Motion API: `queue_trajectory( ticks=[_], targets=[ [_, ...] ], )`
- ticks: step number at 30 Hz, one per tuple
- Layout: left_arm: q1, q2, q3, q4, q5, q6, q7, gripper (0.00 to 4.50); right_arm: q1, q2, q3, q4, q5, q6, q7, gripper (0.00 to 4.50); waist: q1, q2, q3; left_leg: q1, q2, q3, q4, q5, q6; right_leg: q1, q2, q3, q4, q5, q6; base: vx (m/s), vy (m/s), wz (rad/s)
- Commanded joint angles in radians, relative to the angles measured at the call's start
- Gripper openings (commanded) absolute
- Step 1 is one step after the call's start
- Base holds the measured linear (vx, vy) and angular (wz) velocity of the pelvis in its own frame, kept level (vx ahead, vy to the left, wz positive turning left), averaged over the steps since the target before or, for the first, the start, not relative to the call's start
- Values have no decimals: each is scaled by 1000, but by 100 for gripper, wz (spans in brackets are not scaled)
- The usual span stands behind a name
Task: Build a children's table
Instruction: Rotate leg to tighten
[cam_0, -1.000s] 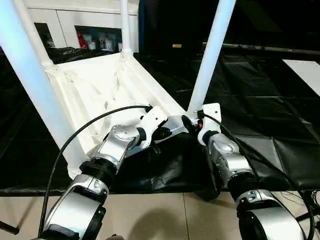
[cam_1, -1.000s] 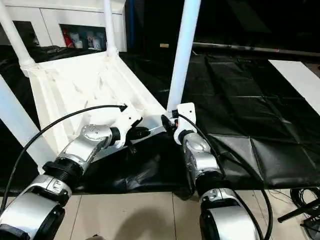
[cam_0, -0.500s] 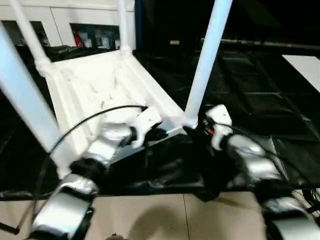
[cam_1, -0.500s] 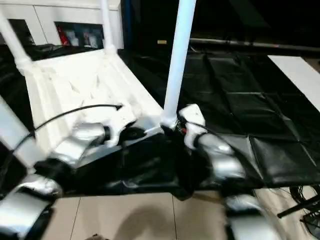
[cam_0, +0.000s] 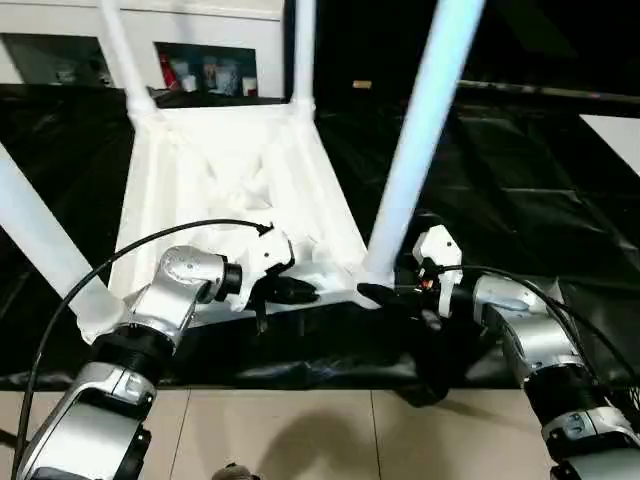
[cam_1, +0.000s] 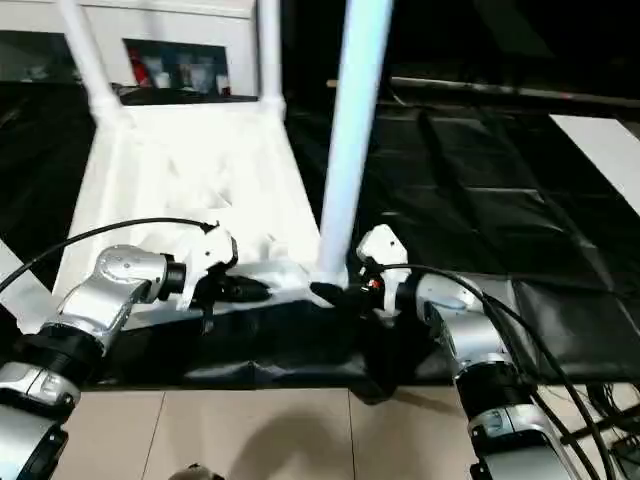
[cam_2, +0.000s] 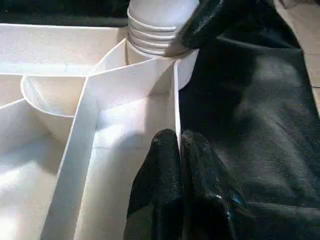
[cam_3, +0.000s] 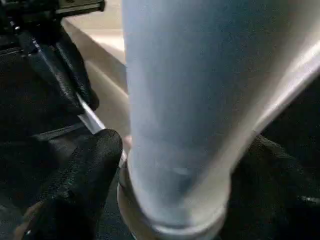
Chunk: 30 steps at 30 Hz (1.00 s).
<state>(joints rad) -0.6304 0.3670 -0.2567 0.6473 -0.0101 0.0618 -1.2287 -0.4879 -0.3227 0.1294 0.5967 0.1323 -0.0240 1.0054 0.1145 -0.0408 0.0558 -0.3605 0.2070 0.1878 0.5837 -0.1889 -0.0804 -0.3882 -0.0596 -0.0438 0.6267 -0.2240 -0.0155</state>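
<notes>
We find the left gripper (cam_2: 179, 150) clamped on the tabletop (cam_0: 215, 170) rim, steadying it; right gripper (cam_1: 345, 293) fingers straddle the nearest leg (cam_0: 420, 140), seating it.

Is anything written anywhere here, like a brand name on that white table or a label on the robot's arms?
No text can be read anywhere.
The children's table: plain white plastic, no lettering showing.
The silver forearms: no lettering can be made out.
Packages on the shelf behind: they carry coloured print, but it is too small to read.
</notes>
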Motion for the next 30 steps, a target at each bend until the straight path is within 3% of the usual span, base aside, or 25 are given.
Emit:
queue_trajectory(
  ticks=[1, 12, 17, 19, 23, 24, 25, 27, 28, 30],
  targets=[
    [12, -10, -28, -18, -4, -1, -25, 0, -9, -3, 6, 3, -7, 4, 12, 371, -4, 0, -63, 10, 33, -7, -61, -88, 66, 48, -80, 45, -57, 58, -252, 0, 0, 0],
    [11, -10, -26, -22, -1, 15, -24, 0, -28, -1, 6, 34, -6, 4, 20, 278, -3, -2, -65, 9, 31, -7, -58, -70, 69, 49, -79, 44, -54, 70, -251, 0, 0, 0],
    [10, -10, -22, -15, 6, 15, -4, 0, -31, 4, 6, 49, -15, -1, 2, 270, -4, -2, -64, 10, 31, -7, -59, -89, 60, 48, -79, 44, -57, 42, -249, 0, 0, 0],
    [-8, -41, -7, 38, 36, 9, 110, 0, -37, 36, -30, 129, -31, -18, -133, 270, -8, 1, -61, 12, 31, -8, -61, -104, 50, 45, -81, 45, -61, 19, -250, 0, 0, 0],
    [-34, -92, 9, 93, 57, 29, 236, 0, -36, 90, -89, 212, -29, -5, -329, 269, -13, 1, -54, 21, 31, -10, -71, -195, 0, 39, -84, 47, -81, -165, -220, 0, 0, 0],
    [-48, -123, 14, 120, 71, 44, 311, 0, -37, 123, -115, 243, -34, 4, -456, 269, -14, -1, -54, 22, 31, -11, -71, -211, -9, 40, -85, 48, -84, -204, -207, 0, 0, 0],
    [-56, -142, 18, 136, 77, 55, 359, 0, -40, 142, -129, 259, -36, 13, -527, 269, -15, 7, -54, 23, 31, -12, -73, -213, -16, 37, -85, 50, -86, -210, -199, 0, 0, 0],
    [-70, -174, 29, 161, 82, 77, 434, 0, -48, 173, -149, 284, -37, 30, -630, 268, -18, 7, -53, 25, 30, -13, -75, -225, -28, 34, -83, 49, -89, -228, -192, 0, 0, 0],
    [-89, -227, 41, 198, 87, 97, 540, 0, -74, 223, -152, 323, -54, 37, -756, 268, -19, 9, -54, 27, 30, -13, -75, -235, -33, 31, -82, 50, -91, -235, -190, 0, 0, 0],
    [-95, -245, 44, 210, 90, 99, 573, 0, -86, 239, -148, 337, -65, 33, -794, 268, -21, 8, -54, 25, 29, -15, -77, -248, -41, 32, -82, 49, -92, -251, -181, 0, 0, 0]
  ],
)
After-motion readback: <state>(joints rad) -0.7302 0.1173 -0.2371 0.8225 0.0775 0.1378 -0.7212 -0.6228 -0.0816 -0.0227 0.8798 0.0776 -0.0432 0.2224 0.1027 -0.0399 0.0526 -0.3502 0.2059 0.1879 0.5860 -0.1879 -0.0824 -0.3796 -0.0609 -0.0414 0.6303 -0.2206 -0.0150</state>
